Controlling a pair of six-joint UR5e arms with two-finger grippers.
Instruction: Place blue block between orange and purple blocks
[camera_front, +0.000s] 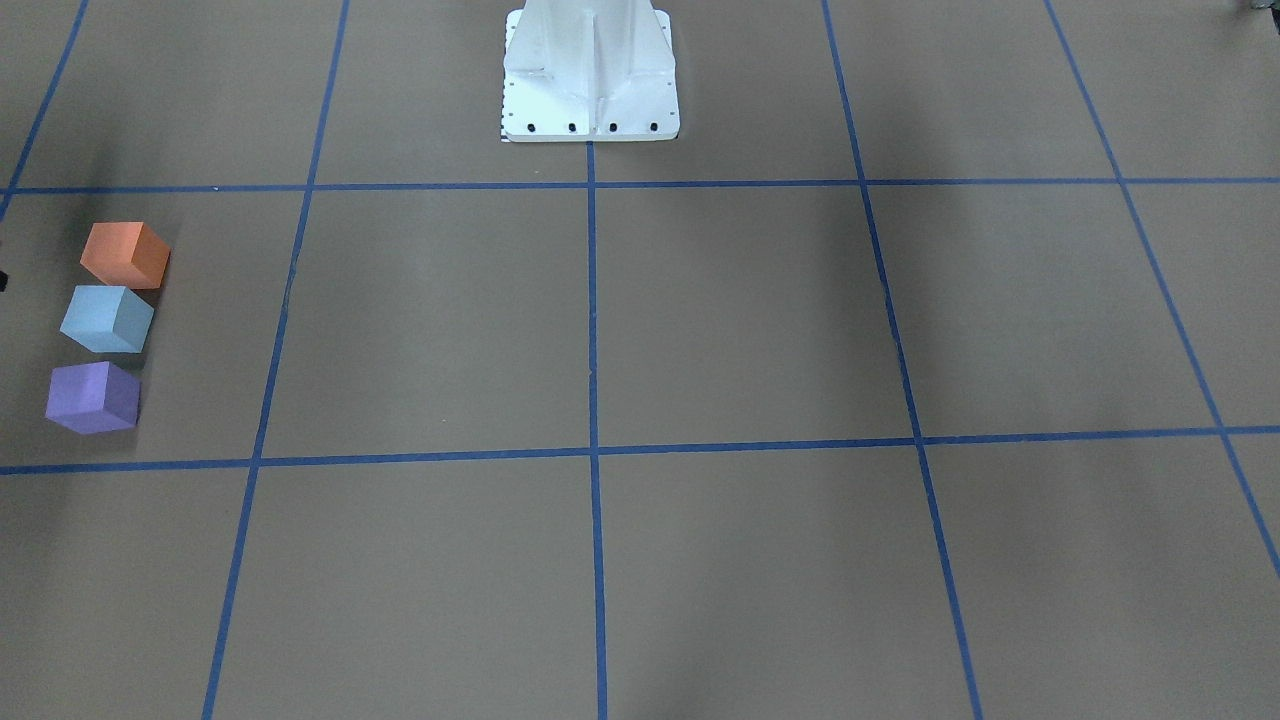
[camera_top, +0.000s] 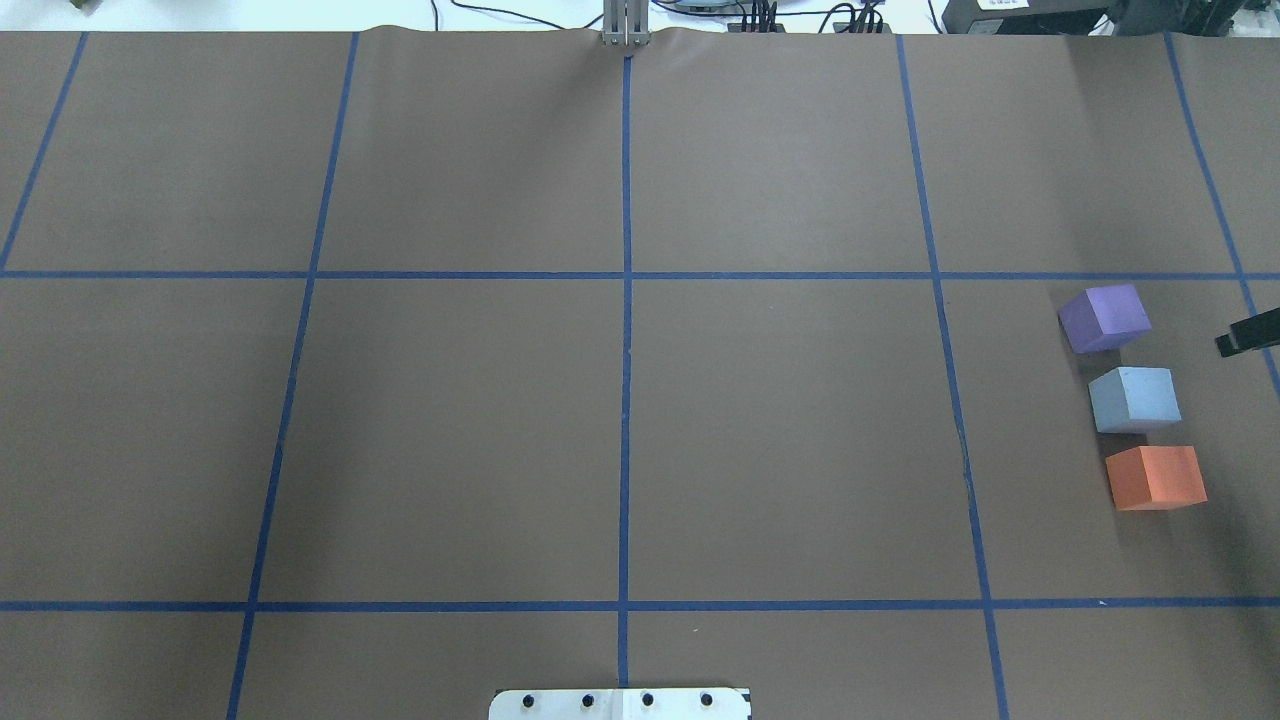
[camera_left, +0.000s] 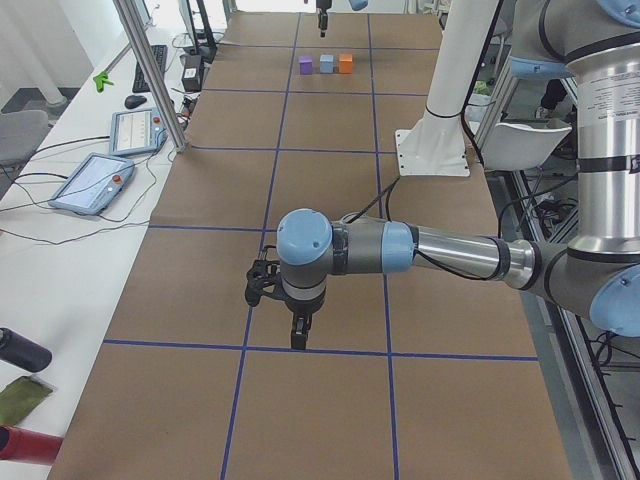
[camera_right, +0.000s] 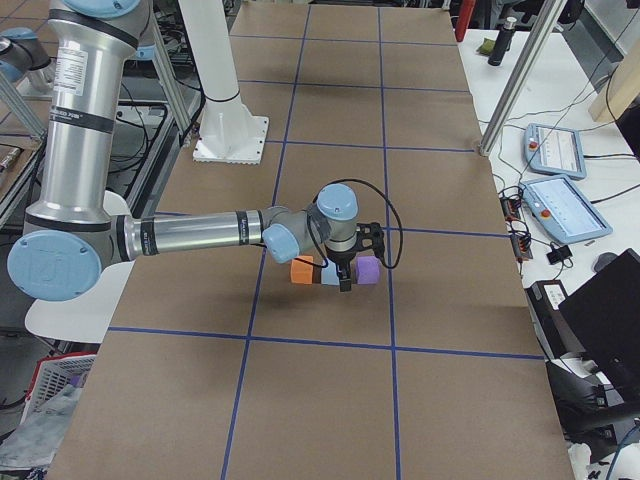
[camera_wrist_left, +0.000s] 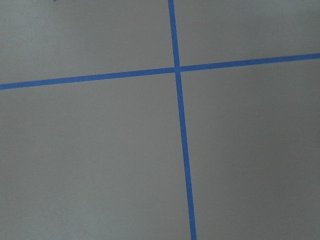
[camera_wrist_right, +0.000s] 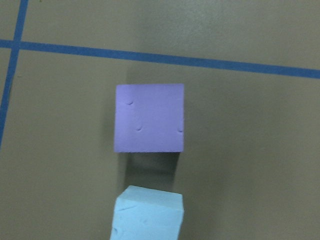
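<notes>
A brown-covered table (camera_top: 460, 440), gridded with blue tape (camera_top: 626, 420), stretches under even indoor light. Alongside it runs a white bench (camera_left: 40, 285) holding two control tablets (camera_left: 92, 183), a keyboard (camera_left: 158, 62) and a mouse (camera_left: 136, 101), with a metal post (camera_left: 152, 75) rising at its edge.

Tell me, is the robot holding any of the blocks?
No, none is held: the orange block, blue block and purple block sit untouched on the table.

row on table (camera_top: 620, 450), robot's right end | far block (camera_top: 1104, 318) – middle block (camera_top: 1134, 399) – near block (camera_top: 1156, 478), just beside
</notes>
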